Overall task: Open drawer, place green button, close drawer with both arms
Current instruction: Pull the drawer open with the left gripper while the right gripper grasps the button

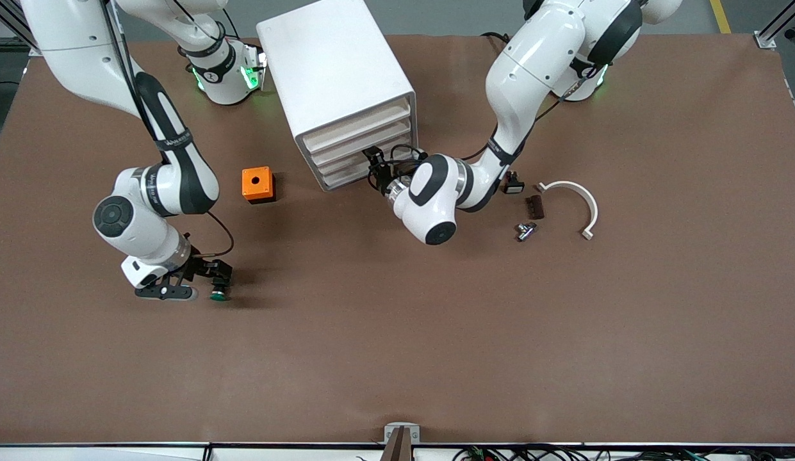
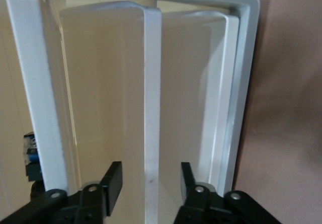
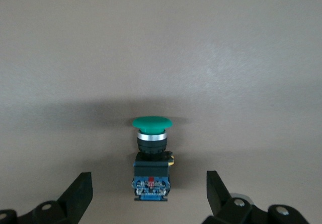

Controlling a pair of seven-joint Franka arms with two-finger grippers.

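The tiny green-capped, dark-bodied push button is lying on the brown table, its label unreadable, between the right gripper's spread jaws. The left gripper, jaws apart, is straddling a shallow white drawer's front edge in the big white cabinet.

We lose the left gripper against the cabinet front; which drawer it meets, unclear. Right gripper covers most of the button. Black part tucked partly under left arm.

High front camera; wrist cameras look close.
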